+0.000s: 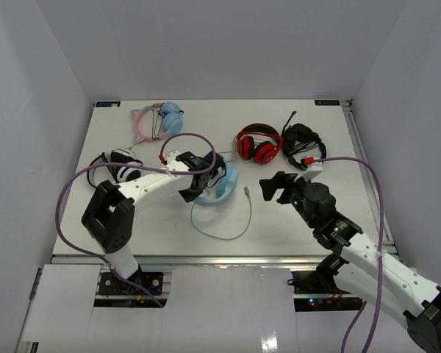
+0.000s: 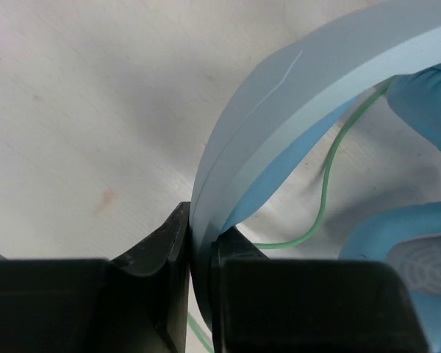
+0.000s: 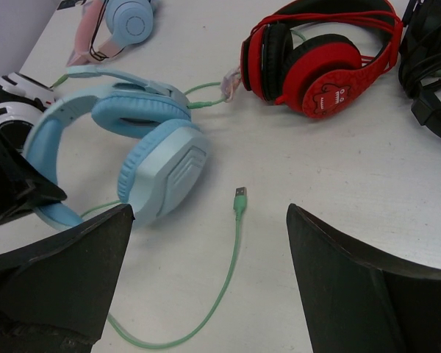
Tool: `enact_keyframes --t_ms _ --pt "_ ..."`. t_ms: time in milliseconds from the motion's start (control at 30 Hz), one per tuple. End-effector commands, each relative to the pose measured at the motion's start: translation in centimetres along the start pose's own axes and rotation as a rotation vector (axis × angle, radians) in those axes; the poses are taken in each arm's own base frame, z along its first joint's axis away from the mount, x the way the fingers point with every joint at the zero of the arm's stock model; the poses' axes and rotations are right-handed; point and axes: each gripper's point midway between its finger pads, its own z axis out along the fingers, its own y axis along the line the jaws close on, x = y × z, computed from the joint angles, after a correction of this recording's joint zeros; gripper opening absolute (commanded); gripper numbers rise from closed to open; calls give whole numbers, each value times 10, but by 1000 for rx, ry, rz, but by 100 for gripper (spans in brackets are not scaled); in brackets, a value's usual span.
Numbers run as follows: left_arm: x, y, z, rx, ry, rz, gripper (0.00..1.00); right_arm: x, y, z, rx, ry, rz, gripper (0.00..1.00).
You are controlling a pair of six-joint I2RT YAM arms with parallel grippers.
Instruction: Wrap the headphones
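The light-blue headphones (image 3: 143, 158) are laid mid-table (image 1: 272, 228), and their headband (image 2: 279, 103) is pinched in the left claw (image 2: 202, 243) as its arm is stretched low from the left. The right claw (image 1: 277, 187) is held spread wide above the table, beside the green cable (image 3: 228, 287).

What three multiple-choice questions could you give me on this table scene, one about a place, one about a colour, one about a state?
1. Where is the loose plug?
A. inside a box
B. on the table beside the blue headphones
C. hanging over an edge

2. What colour is the cable?
A. red
B. pale green
C. black

3. What is the left gripper doing?
A. standing wide open
B. lifting a mug
C. shut on the headband

Answers:
1 B, the right wrist view shows it lying free on the table.
2 B, it looks green in every view.
3 C, the left wrist view shows both fingers pressed against the headband.
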Motion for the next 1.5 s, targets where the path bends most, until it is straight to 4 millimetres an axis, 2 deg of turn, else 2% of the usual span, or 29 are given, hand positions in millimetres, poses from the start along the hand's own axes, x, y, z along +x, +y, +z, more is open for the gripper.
enact_keyframes --t_ms 0,33,100,133,167,233,267,400,467,500,600,767,933,1033,1167,1233,1367,1467 --pt "-69 12 -50 145 -218 28 0 2 8 2 -50 -5 -29 92" --pt "-76 16 -57 169 -241 42 0 3 10 2 -66 -3 -35 93" --pt "-85 12 -70 279 -271 48 0 5 17 1 -116 -3 -57 94" --pt "-86 21 -73 303 -281 93 0 6 24 1 -159 -3 -59 94" --pt "-85 17 -79 392 -291 123 0 6 35 -2 -230 -11 -75 95" --pt "-97 21 -109 564 -320 80 0 12 49 -5 -327 -8 -96 96" --pt "-100 22 -120 621 -319 57 0 10 63 -11 -414 -22 -107 97" --pt "-119 30 -173 785 -306 -1 0 9 91 -30 -628 -113 -145 100" --pt "-124 30 -194 837 -283 8 0 4 100 -42 -707 -191 -160 99" --pt "-124 31 -199 850 -277 13 0 -2 104 -50 -748 -242 -169 95" --pt "-127 34 -222 931 -260 16 0 -17 108 -57 -761 -305 -182 94" --pt "-136 55 -217 875 -294 -23 0 -40 108 -57 -699 -289 -250 92" --pt "-138 66 -208 822 -323 -10 0 -55 99 -63 -622 -300 -297 92" --pt "-143 72 -196 735 -346 -12 0 -46 104 -65 -656 -222 -299 91" --pt "-141 69 -186 666 -346 30 0 -7 117 -69 -800 -87 -293 90" --pt "-138 64 -182 659 -336 51 0 3 120 -74 -847 -60 -282 89" --pt "-131 59 -174 647 -337 104 0 -2 112 -72 -778 -58 -278 88" --pt "-130 61 -164 600 -343 127 0 -30 114 -72 -722 -92 -284 88"
